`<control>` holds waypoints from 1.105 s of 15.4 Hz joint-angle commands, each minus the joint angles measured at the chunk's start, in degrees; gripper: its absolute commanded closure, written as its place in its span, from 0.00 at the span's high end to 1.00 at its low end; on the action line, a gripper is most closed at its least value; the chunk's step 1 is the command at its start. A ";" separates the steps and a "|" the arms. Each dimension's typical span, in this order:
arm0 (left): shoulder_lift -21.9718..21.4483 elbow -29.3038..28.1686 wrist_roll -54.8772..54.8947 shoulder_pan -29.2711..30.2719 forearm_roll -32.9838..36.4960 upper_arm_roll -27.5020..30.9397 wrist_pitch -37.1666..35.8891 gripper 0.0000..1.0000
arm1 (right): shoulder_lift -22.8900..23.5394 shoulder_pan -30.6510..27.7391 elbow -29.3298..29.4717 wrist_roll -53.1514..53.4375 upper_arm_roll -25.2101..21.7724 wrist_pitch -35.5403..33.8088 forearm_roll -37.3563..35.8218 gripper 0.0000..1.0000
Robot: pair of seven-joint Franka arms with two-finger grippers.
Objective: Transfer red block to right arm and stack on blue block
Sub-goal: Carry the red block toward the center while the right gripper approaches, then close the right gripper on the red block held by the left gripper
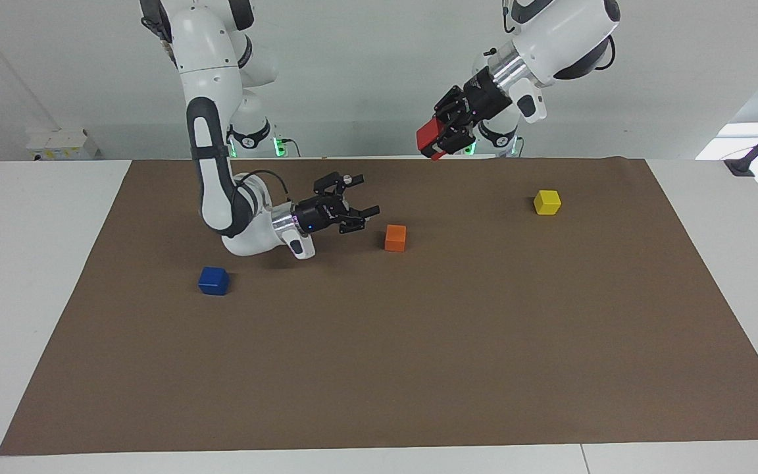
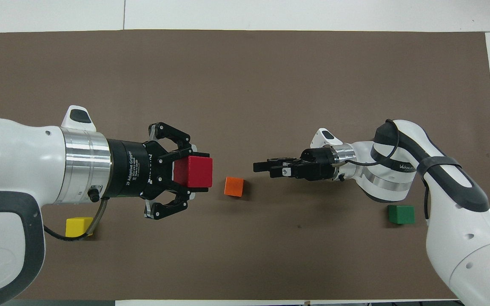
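- Two white arms, each with a black two-finger gripper; five plain cubes of equal size, one per colour.
- red block [image 1: 428, 136] clamped in the left gripper [image 1: 435, 141], held in the air over the brown mat; cube, no long axis, free face turned toward the right gripper [image 1: 364, 219].
- Right gripper well above the mat beside the orange cube [image 1: 395, 237], fingers spread, holding nothing, aimed sideways at the left gripper.
- blue block [image 1: 214, 280] flat on the mat at the right arm's end, well apart from both grippers.
- yellow cube [image 1: 547, 202] at the left arm's end; green cube [image 2: 401, 214] beside the right arm.
- Matte flat mat on a white table [image 1: 37, 217].
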 commanded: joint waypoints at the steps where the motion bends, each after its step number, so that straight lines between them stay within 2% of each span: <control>1: -2.22 -2.66 -0.84 -0.52 -1.18 0.47 1.96 0.00 | -0.58 -0.38 -0.92 5.34 1.95 -2.05 4.81 1.00; 5: -3.10 -4.51 -0.93 -0.52 -1.18 0.21 3.98 0.00 | -0.84 1.02 -1.71 7.11 5.82 -2.67 12.27 1.00; 8: -3.19 -4.60 -1.28 -0.52 -1.18 -0.32 3.99 0.00 | -1.19 3.31 -2.50 7.11 5.83 -2.85 16.50 1.00; 14: -3.63 -5.39 -2.24 -0.52 -1.35 -0.32 4.42 0.00 | -1.72 3.84 -3.47 7.37 7.67 -6.62 22.21 1.00; 17: -3.63 -5.39 -2.24 -0.43 -1.35 -0.32 4.42 0.00 | -1.72 4.19 -3.38 7.37 7.85 -6.80 23.01 1.00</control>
